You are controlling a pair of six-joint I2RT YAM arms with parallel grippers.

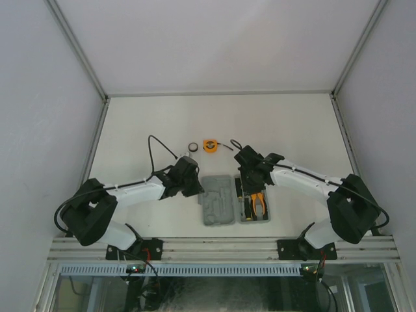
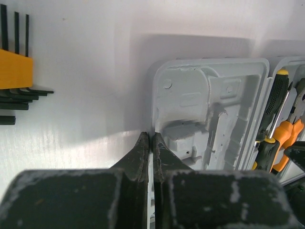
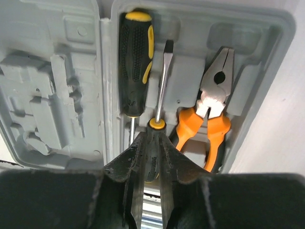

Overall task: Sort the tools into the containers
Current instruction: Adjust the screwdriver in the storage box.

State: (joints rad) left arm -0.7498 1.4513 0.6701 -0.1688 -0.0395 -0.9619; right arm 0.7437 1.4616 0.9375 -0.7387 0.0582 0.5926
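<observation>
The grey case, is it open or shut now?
Open: the case lies with both halves flat side by side, recesses up; pliers and a screwdriver lie in one half.

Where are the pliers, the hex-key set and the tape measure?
pliers (image 3: pixel 209 100): right wrist view, metal joint.
hex-key set (image 2: pixel 14 71): left wrist view, orange holder.
tape measure (image 1: pixel 210 145): top view, orange case.

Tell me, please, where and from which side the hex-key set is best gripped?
Probably the orange holder, from above: the hex-key set lies flat on the table, and that is its only broad part; the thin keys could slip.
</observation>
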